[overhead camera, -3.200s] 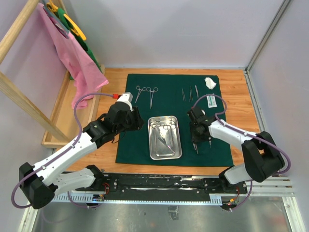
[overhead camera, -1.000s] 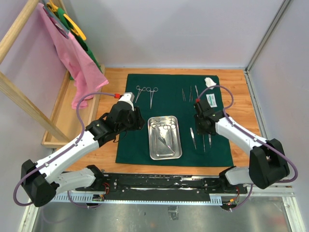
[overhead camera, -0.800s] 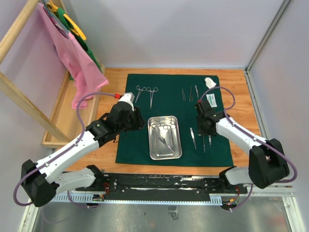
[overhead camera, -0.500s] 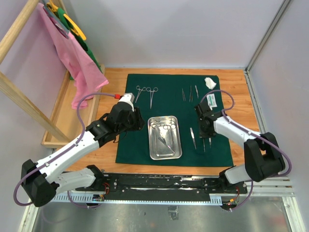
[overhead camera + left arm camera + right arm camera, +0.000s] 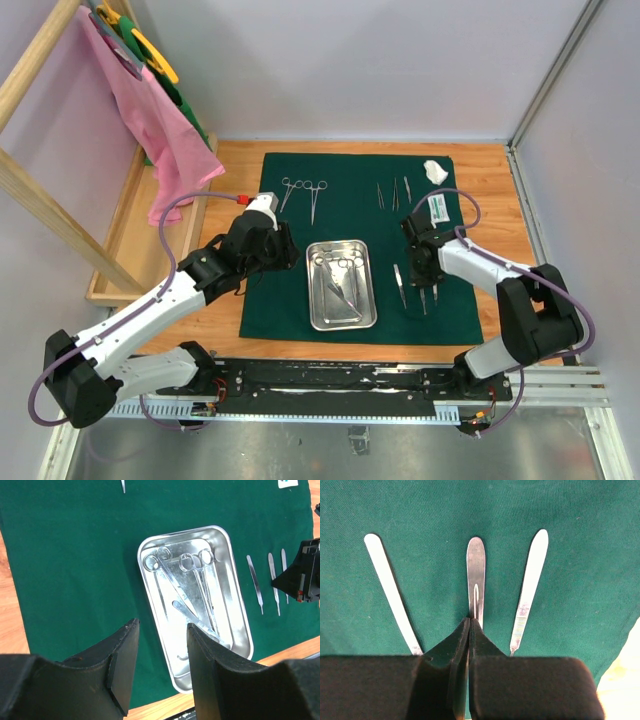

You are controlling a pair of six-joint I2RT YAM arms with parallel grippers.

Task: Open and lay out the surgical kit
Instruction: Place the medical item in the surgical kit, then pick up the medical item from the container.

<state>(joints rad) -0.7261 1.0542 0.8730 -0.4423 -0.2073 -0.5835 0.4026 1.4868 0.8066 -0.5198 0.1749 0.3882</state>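
Surgical kit [image 5: 350, 205] partly laid out, instruments [image 5: 185, 587] remaining in tray [image 5: 368, 315]; right end effector [image 5: 469, 622] shut at a scalpel handle [image 5: 476, 575], left end effector [image 5: 162, 626] half-open, empty.

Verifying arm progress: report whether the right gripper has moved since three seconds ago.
Yes. The right gripper has shifted rightward and slightly back, away from the steel tray.
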